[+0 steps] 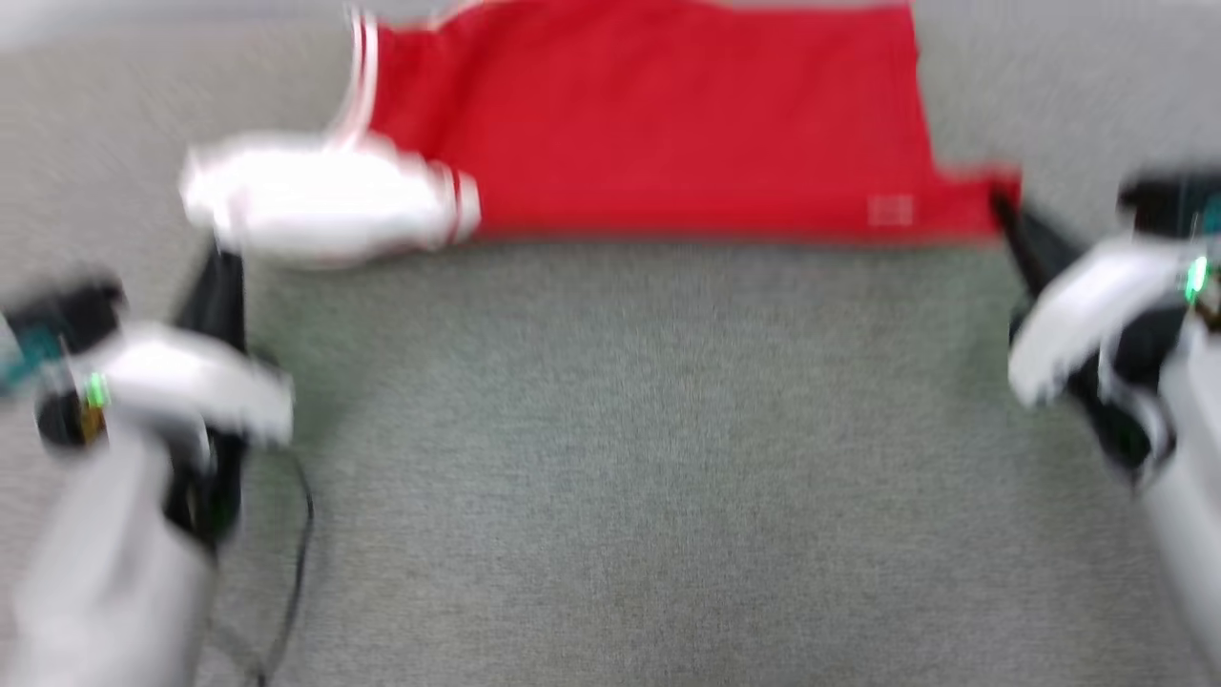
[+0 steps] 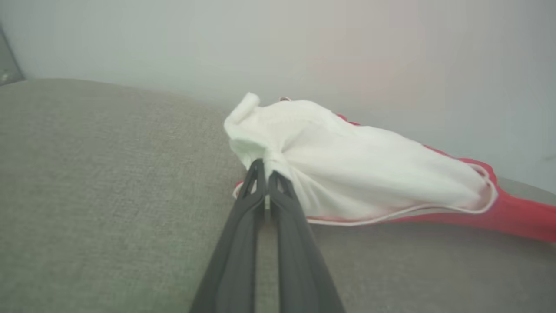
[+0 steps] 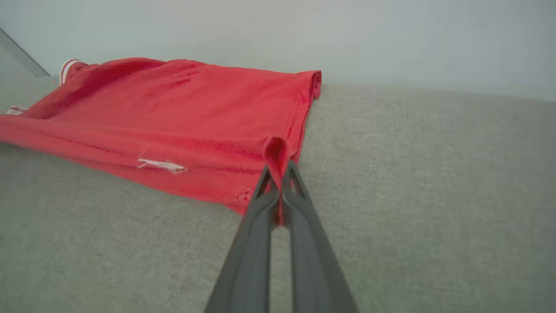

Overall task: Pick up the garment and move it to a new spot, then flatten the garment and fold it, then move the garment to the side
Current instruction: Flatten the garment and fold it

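Both arms reach forward, set wide apart. The left end effector (image 2: 266, 169) is pressed together, pinching the bunched white sleeve (image 2: 347, 161). The right end effector (image 3: 278, 171) is clamped on a red hem corner. The garment (image 1: 668, 124) lies stretched between them on the grey fabric surface (image 1: 620, 458), red body flat, striped trim (image 1: 463, 205) at the sleeve.
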Robot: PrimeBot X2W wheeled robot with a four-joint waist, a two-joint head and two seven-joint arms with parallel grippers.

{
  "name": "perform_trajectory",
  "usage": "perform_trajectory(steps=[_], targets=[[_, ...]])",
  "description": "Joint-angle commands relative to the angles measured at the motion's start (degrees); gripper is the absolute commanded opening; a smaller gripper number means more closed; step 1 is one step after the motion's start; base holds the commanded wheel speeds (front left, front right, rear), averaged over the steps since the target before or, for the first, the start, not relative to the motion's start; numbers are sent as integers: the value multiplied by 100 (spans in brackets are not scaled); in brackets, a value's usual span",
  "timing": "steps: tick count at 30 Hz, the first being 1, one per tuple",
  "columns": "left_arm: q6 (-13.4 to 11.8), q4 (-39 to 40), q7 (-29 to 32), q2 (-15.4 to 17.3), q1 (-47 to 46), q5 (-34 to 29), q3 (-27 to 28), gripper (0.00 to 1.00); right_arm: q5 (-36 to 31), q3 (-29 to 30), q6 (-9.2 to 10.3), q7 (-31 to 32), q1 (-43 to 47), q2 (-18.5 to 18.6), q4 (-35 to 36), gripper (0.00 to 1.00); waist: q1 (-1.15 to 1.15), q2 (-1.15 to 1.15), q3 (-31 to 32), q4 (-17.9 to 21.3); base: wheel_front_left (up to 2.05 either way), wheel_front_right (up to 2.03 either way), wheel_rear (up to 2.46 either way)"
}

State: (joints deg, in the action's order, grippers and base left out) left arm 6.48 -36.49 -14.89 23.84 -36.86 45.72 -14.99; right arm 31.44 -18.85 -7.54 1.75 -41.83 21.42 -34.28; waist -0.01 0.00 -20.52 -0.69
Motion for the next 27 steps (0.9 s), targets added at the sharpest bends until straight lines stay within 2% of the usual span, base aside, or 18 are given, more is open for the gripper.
perform_trajectory(steps=[1, 7, 15, 22, 27], targets=[[-129, 239, -42, 67, 619, -76, 68, 0, 28, 87, 10, 87, 563, 127, 210, 0, 1, 0, 627, -35, 0, 0, 0], [-553, 1105, 92, 173, 2254, -116, 20, 0, -9, 497, 12, 412, 2167, 186, 985, 0, 1, 0, 1295, -58, 0, 0, 0], [-1306, 2362, 469, 262, 4056, 127, 128, 0, -271, 1279, 12, 1122, 4145, -215, 2180, 0, 1, 0, 1853, -133, 0, 0, 0], [-1733, 3272, 844, 415, 5126, 326, 206, 0, -558, 1980, 12, 1896, 5409, -646, 3209, 0, 1, 0, 2041, -218, 0, 0, 0], [-1884, 3795, 1002, 503, 5241, 335, 227, 0, -683, 2242, 11, 2317, 5687, -826, 3786, 0, 1, 0, 2015, -227, 0, 0, 0]])
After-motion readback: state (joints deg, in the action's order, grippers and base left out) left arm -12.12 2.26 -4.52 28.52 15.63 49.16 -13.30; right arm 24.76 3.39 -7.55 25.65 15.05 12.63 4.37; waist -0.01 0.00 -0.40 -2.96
